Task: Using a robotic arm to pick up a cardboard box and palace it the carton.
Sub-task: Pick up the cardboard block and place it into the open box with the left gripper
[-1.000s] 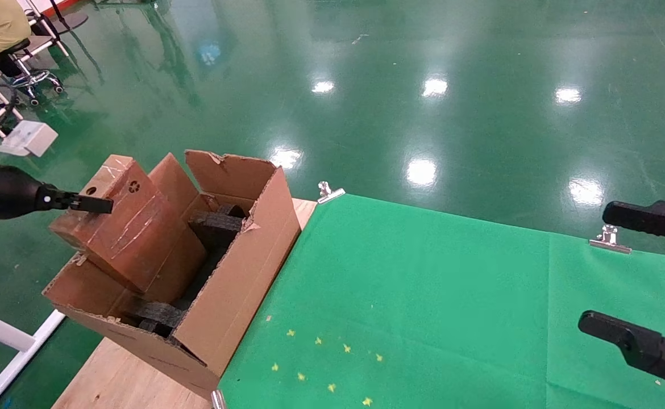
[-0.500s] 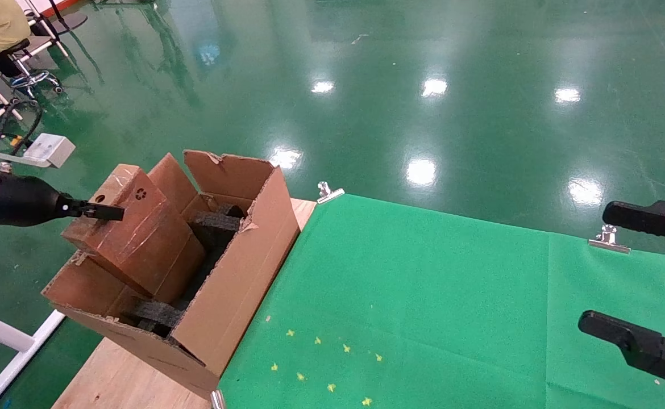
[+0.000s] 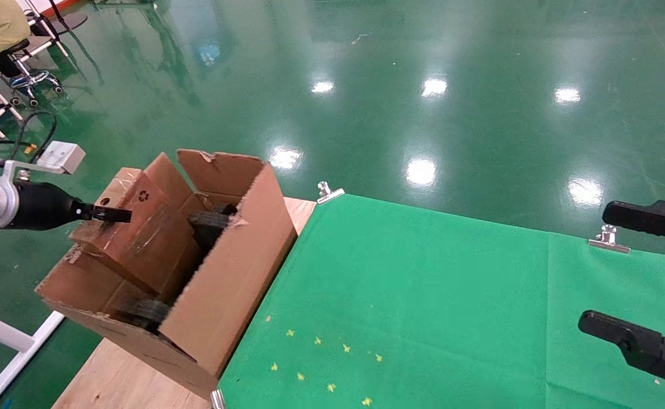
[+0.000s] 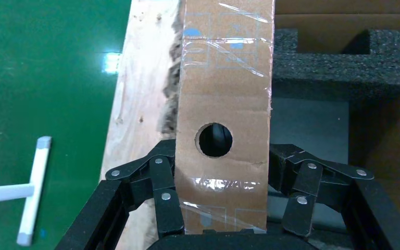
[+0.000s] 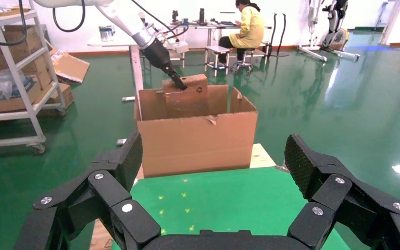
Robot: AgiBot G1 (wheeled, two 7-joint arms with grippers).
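The cardboard box is small, brown and sealed with glossy clear tape, with a recycling symbol and a small round hole in its narrow face. It sits tilted, its lower end down inside the carton and its upper end above the rim. The robotic arm, white with a silver wrist and black body, reaches in from the left; its gripper clamps the box's upper end. The carton is large, brown and corrugated, with ragged torn flaps and black foam blocks inside. It stands at the table's far left corner, on bare wood beside the green cloth's left edge.
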